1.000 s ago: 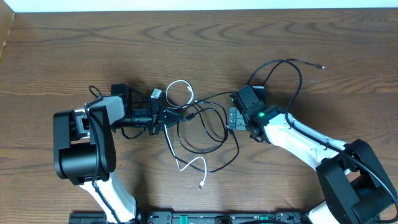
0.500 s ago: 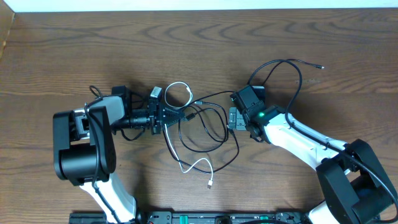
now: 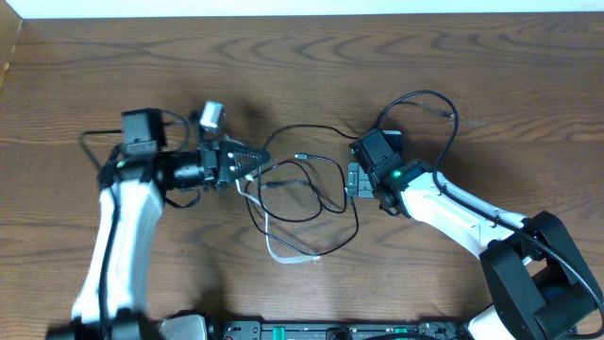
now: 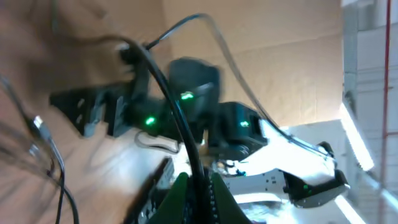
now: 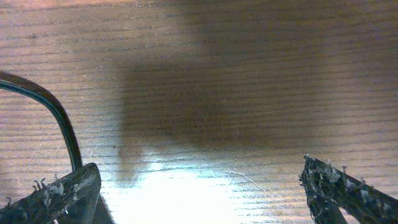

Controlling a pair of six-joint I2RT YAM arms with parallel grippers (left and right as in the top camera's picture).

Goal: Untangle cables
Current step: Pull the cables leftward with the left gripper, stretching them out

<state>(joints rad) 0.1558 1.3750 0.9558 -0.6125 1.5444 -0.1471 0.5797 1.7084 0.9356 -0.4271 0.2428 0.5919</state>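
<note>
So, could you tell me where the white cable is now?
In the overhead view, the white cable lies along the tangle's lower edge, between the arms, below the left gripper holding a black cable.

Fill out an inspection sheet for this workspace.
surface: wooden table, bare wood around the work.
job's things: black cables looped together mid-table; white cable runs among them.
clutter: nothing seen.
hands: left hand shut on one of the black cables; right hand open, holding nothing.
cables: thin black wire loops off the left arm.
surroundings: white strip beyond the far edge.
</note>
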